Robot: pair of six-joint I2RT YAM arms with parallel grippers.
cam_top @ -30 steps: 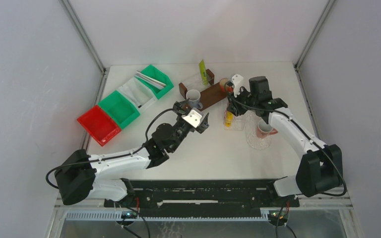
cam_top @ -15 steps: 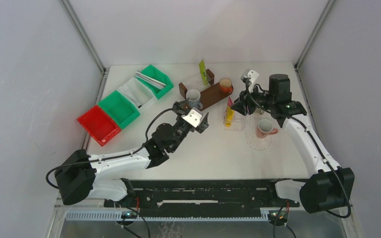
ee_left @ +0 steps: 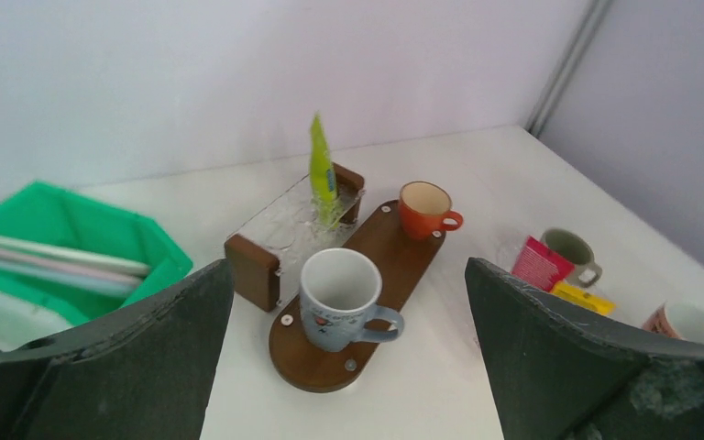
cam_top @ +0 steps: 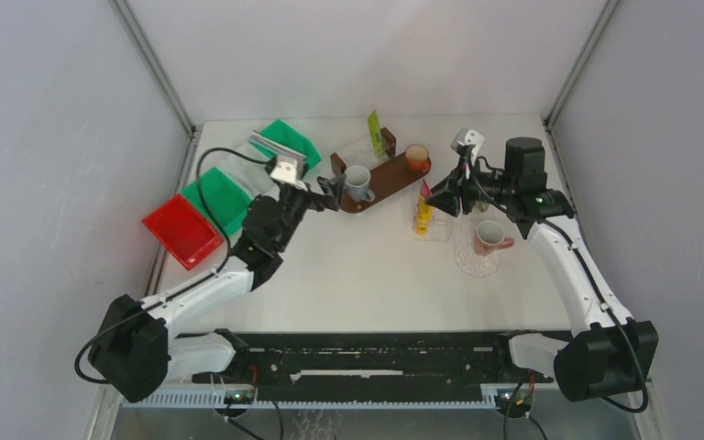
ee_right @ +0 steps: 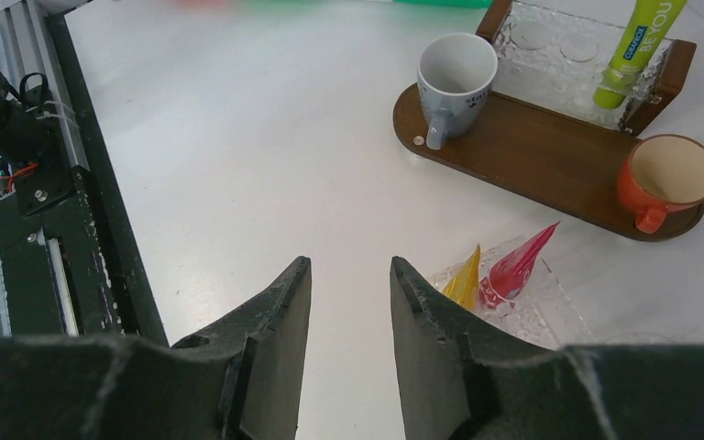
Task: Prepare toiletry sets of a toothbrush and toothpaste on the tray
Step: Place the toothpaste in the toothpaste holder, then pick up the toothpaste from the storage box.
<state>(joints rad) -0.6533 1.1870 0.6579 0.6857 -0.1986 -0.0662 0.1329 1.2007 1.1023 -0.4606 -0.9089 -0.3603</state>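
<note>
Red bin [cam_top: 181, 231] beside green bin [cam_top: 211, 196] (left)

Cups and mugs: four, namely one grey mug [cam_top: 358, 181], one orange cup [cam_top: 415, 158], one pink mug [cam_top: 489, 236] and one brown-grey mug [ee_left: 568, 247].
Tubes: one green-yellow tube [cam_top: 376, 133], one red tube and one yellow tube [cam_top: 421, 207].
Toothbrushes [ee_left: 50, 261]: a bundle of long thin ones, too overlapped to count.
Wooden tray [cam_top: 390, 179]: one.
Glass rack [cam_top: 359, 150] with wooden ends: one.
Clear glass dishes: two, a small one [cam_top: 435, 229] and a larger one [cam_top: 472, 258].
Bins: four, namely one red bin [cam_top: 181, 231], two green bins [cam_top: 211, 196] [cam_top: 286, 131] and one white bin [cam_top: 238, 168].
Robot arms: two, left [cam_top: 202, 289] and right [cam_top: 573, 266].
</note>
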